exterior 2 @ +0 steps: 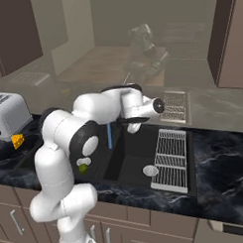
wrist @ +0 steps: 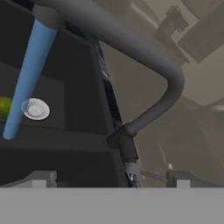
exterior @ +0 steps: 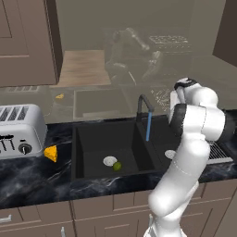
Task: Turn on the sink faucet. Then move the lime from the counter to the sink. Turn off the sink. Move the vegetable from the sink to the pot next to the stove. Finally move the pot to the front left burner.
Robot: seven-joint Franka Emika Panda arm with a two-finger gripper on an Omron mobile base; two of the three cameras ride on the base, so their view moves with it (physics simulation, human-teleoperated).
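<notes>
Left base view: the sink (exterior: pixel 92 139) is seen set into the counter (exterior: pixel 32 178), a matte black double basin. The lime (exterior: pixel 117 165) is found on the floor of the left basin, just beside the round silver drain (exterior: pixel 109 161). The sink faucet (exterior: pixel 143 105) is seen rising behind the divider; a blue stream of water (exterior: pixel 148 126) is running from its spout down toward the basins. A toaster (exterior: pixel 21 130) is noted at the left on the counter, with an orange-yellow cheese wedge (exterior: pixel 51 153) just beside it. The white arm (exterior: pixel 192 139) is raised in front of the right basin; the jaws cannot be made out here.

Right base view: the arm's forearm (exterior 2: pixel 108 106) is stretched across above the sink, the hand (exterior 2: pixel 143 113) lying near the faucet. The water is seen as a blue column below the forearm. The lime is partly visible in the left basin, behind the arm's elbow. A wire rack (exterior 2: pixel 170 159) is laid over the right part of the right basin, beside a second drain (exterior 2: pixel 150 170).

Hand view: the gripper (wrist: pixel 111 179) is held up beside the faucet, its fingertips (wrist: pixel 41 178) standing wide apart, with nothing clasped between them. A sliver of the lime is seen at the left edge, beside the drain and the water column.
</notes>
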